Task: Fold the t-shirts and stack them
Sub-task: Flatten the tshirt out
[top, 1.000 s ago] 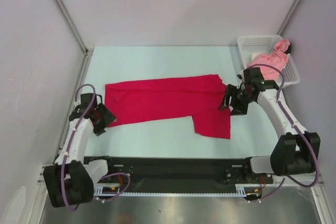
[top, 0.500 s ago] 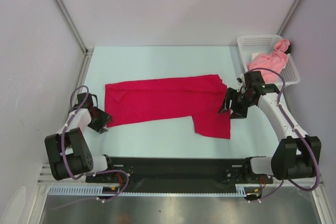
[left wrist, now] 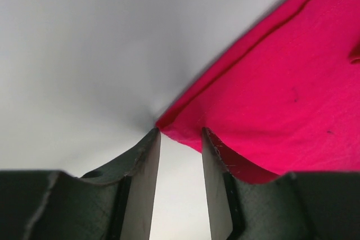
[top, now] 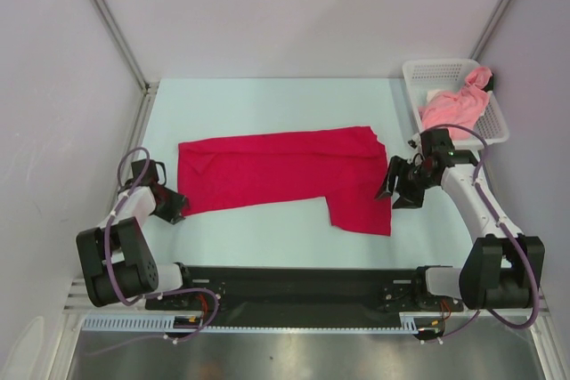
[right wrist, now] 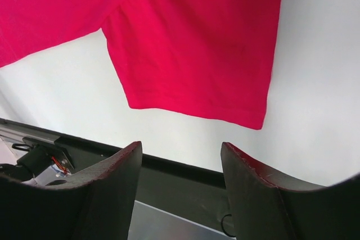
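The crimson red t-shirt (top: 285,175) lies spread flat on the table, a sleeve hanging toward the near edge at its right end. My left gripper (top: 172,206) is open at the shirt's near left corner; in the left wrist view the corner (left wrist: 169,125) sits just at the tips of the fingers (left wrist: 147,155), not clamped. My right gripper (top: 389,191) is open and empty beside the shirt's right edge; the right wrist view shows the sleeve (right wrist: 197,49) beyond it. The salmon pink t-shirt (top: 456,104) is bunched in the basket.
A white mesh basket (top: 427,70) stands at the back right of the table. The black base rail (top: 294,278) runs along the near edge. Grey walls close in both sides.
The left gripper came down low at the shirt's near left corner. The right gripper shifted slightly right and nearer. The shirt has not moved.
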